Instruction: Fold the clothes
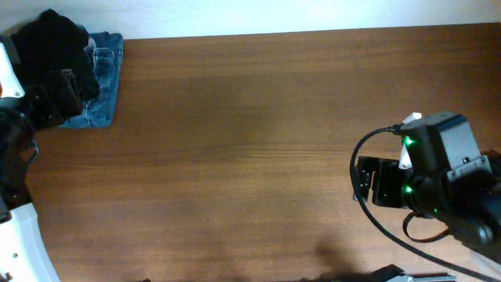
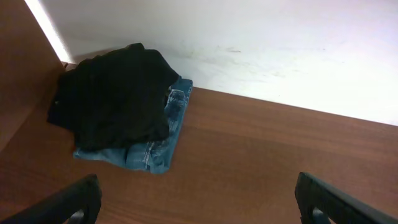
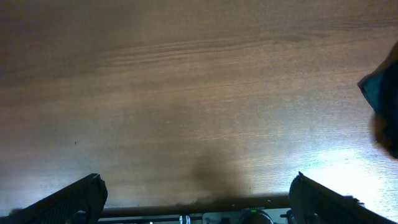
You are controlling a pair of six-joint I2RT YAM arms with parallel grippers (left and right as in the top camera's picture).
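The clothes lie as a pile in the table's far left corner: a crumpled black garment [image 1: 51,35] on top of folded blue jeans [image 1: 106,78]. In the left wrist view the black garment [image 2: 112,99] covers most of the jeans [image 2: 158,146]. No neck label shows. My left gripper [image 2: 199,208] is open and empty, above bare wood a little short of the pile; in the overhead view it [image 1: 66,90] overlaps the pile's near edge. My right gripper [image 3: 199,205] is open and empty over bare wood at the table's right side [image 1: 362,180], far from the clothes.
The brown wooden table [image 1: 235,141] runs to a white wall [image 2: 280,43] behind the pile. A dark, blurred thing [image 3: 385,106] shows at the right edge of the right wrist view; I cannot tell what it is. A black cable [image 1: 376,223] loops beside the right arm.
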